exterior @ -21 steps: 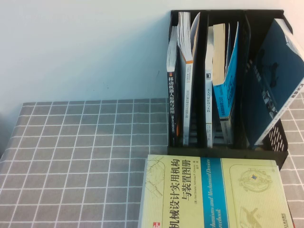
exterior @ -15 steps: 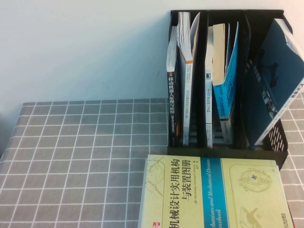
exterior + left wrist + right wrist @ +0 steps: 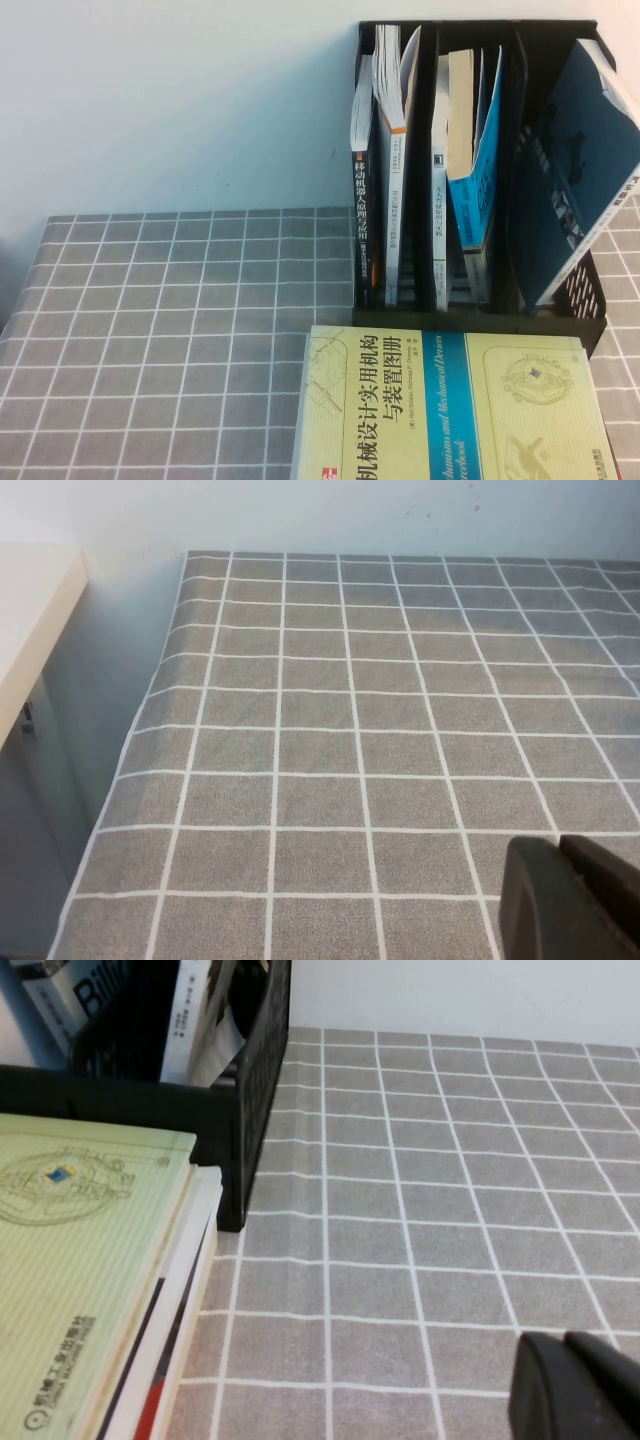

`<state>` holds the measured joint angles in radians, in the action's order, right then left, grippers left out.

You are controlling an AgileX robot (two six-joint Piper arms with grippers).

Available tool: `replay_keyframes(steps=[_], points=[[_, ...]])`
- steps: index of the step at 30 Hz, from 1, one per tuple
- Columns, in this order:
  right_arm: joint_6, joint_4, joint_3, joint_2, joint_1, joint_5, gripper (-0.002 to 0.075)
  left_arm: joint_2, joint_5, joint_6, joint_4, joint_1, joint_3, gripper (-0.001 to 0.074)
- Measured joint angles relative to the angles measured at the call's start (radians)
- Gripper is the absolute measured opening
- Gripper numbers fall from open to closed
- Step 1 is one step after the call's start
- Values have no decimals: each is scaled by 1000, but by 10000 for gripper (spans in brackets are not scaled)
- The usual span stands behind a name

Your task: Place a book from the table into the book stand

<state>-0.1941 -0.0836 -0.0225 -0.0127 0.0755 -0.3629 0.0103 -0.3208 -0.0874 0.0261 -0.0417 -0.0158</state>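
Nothing is seen to have moved since the earlier frames: the book (image 3: 445, 405) is found at the same place on the worktop (image 3: 180, 330), and the book stand (image 3: 480, 170) with its contents is unchanged. The book lies flat at the near edge of the high view, just in front of the book stand, with its pale yellow-green cover and blue band facing up. In the right wrist view it is seen stacked on another book with a white and red edge (image 3: 170, 1340), and its far corner is just beside the low front wall of the stand. The three compartments of the stand are already occupied by upright and leaning books (image 3: 395, 160); a blue-covered book (image 3: 580, 170) is tilted in the right compartment. The left tool (image 3: 575, 900) is held low over bare grey cloth, well apart from the book, and its fingers are pressed together with nothing between them. The right tool (image 3: 580, 1390) is held above the cloth on the right of the book, near but not touching it; its dark fingers appear closed, and nothing is gripped.
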Motion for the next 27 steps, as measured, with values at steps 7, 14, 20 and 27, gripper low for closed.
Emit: replay_keyframes(steps=[7,14,20,27], points=[[1,0,0,0,0,0,-3,0,0,0,0,0,0,-3],[1,0,0,0,0,0,-3,0,0,0,0,0,0,-3],[1,0,0,0,0,0,-3,0,0,2,0,0,0,-3],[1,0,-8,0,0,122,-3,0,188,2,0,0,-6,-3]])
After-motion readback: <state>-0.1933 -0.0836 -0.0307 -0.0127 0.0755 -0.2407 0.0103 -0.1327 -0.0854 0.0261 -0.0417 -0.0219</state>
